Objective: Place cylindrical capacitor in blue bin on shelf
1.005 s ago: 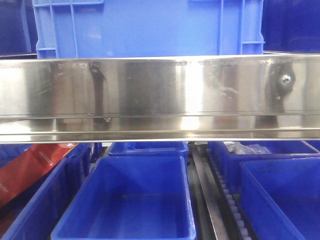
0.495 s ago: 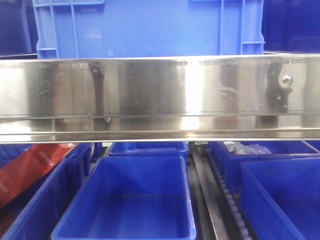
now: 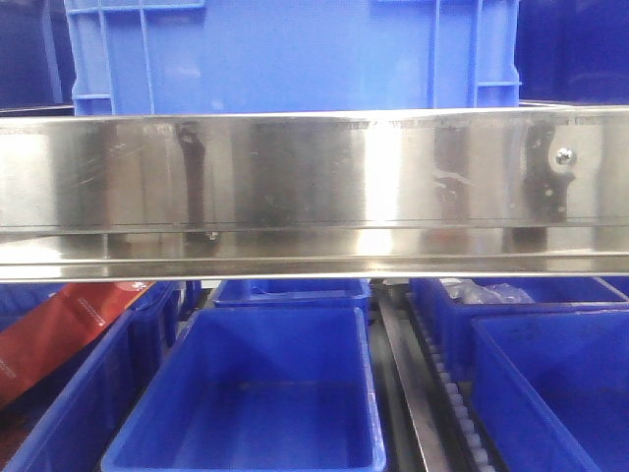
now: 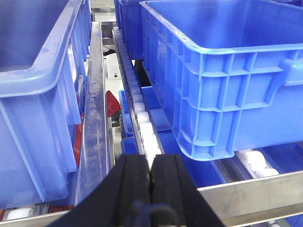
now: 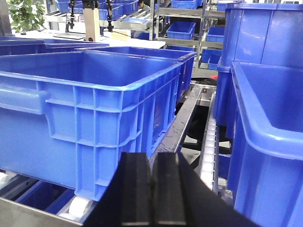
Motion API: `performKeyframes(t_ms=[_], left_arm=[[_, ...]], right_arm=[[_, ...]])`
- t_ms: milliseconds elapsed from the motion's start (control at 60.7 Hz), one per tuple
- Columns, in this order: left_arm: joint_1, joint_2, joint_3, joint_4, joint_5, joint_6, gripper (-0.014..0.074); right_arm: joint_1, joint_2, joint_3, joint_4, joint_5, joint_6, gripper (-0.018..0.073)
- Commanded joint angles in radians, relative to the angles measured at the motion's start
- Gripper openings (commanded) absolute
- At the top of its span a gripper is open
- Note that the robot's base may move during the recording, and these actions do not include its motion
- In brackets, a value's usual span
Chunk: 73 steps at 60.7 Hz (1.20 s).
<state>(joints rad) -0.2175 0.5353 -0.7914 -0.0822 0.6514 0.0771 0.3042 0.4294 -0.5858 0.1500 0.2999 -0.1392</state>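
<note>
**Both grippers pinched shut up at the top shelf, capacitor nowhere in sight**

The front camera mostly gets the shelf (image 3: 314, 187) and its mirror-like front rail, a big blue crate (image 3: 295, 54) sitting above it, and lower down an open blue bin (image 3: 256, 393) with nothing in it. Another bin at the right (image 3: 491, 295) holds some clear plastic bags. A red packet (image 3: 69, 329) lies at the left.

Only the wrist cams show the arms. The left gripper (image 4: 151, 184) has its black fingers pressed together with nothing between them, pointing along the white rollers (image 4: 142, 123) between two crates. The right gripper (image 5: 154, 189) is clenched the same way beside a blue crate (image 5: 90, 118).

The cylindrical capacitor shows up in no view.
</note>
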Motion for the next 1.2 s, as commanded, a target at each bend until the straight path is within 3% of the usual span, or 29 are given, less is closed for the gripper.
performKeyframes(t_ms=[0, 82, 214, 379, 527, 626, 775, 824, 857, 1187], left_arm=[[-0.004, -0.012, 0.002, 0.025, -0.024, -0.005, -0.0111], [-0.004, -0.049, 0.030, 0.068, -0.058, -0.014, -0.0111], [0.025, -0.152, 0.166, 0.142, -0.209, -0.136, -0.0111], [0.098, -0.338, 0.418, 0.125, -0.415, -0.140, -0.0111], [0.156, -0.494, 0.588, 0.112, -0.434, -0.140, -0.0111], [0.160, -0.535, 0.672, 0.112, -0.443, -0.140, -0.0111], [0.160, -0.535, 0.790, 0.098, -0.547, -0.140, -0.0111], [0.160, -0.535, 0.791, 0.088, -0.613, -0.140, -0.0111], [0.160, -0.535, 0.791, 0.088, -0.571, -0.140, -0.0111], [0.160, -0.535, 0.791, 0.090, -0.594, -0.140, -0.0111]], right_arm=[[-0.006, -0.006, 0.003, -0.005, -0.024, -0.002, -0.0162], [-0.006, -0.006, 0.003, -0.005, -0.024, -0.002, -0.0162], [-0.006, -0.006, 0.003, -0.005, -0.024, -0.002, -0.0162], [-0.006, -0.006, 0.003, -0.005, -0.024, -0.002, -0.0162], [-0.006, -0.006, 0.003, -0.005, -0.024, -0.002, -0.0162], [-0.006, -0.006, 0.003, -0.005, -0.024, -0.002, -0.0162], [-0.006, -0.006, 0.003, -0.005, -0.026, -0.002, -0.0162], [-0.006, -0.006, 0.003, -0.005, -0.028, -0.002, -0.0162], [-0.006, -0.006, 0.003, -0.005, -0.028, -0.002, -0.0162], [-0.006, -0.006, 0.003, -0.005, -0.031, -0.002, -0.0162]])
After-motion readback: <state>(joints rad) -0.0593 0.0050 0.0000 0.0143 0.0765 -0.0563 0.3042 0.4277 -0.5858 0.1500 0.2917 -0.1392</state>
